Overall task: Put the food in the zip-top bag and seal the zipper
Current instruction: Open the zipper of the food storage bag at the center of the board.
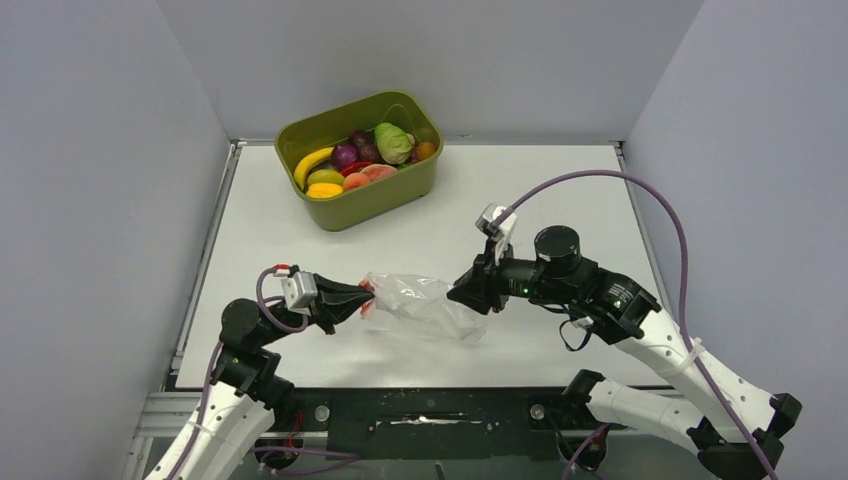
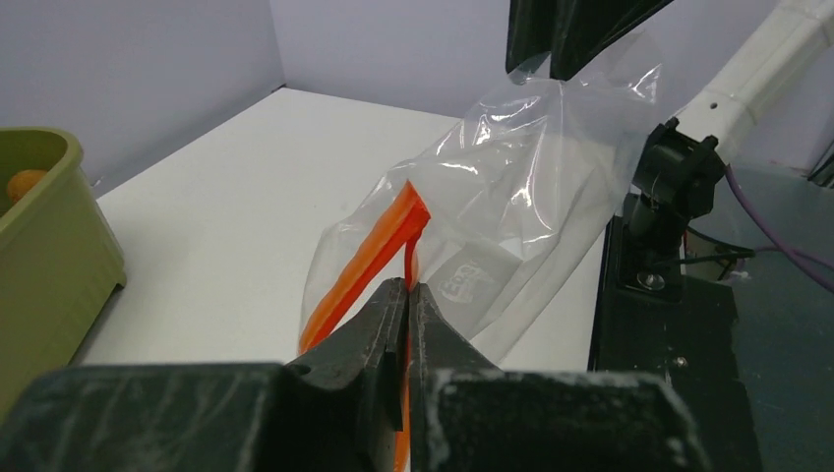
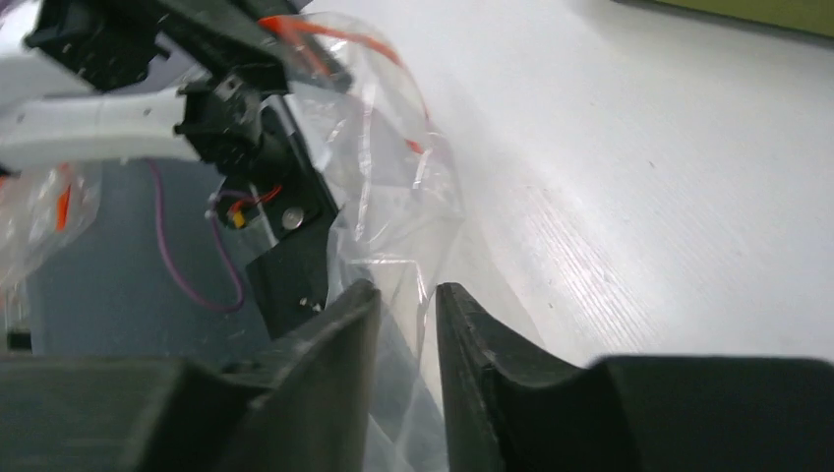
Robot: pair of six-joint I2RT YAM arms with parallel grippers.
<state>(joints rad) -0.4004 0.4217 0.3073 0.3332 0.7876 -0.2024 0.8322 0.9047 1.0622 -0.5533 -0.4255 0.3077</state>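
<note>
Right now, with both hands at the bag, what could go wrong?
1. The left hand pinches only the thin zipper strip; a tug from the right hand might pull it free.
2. The toy food sits in the tub while the right hand is letting go of the bag; that would likely let the limp bag sag shut.

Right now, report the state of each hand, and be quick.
Left hand: closed, pinching the zipper.
Right hand: opening at the other end of the zip-top bag.
</note>
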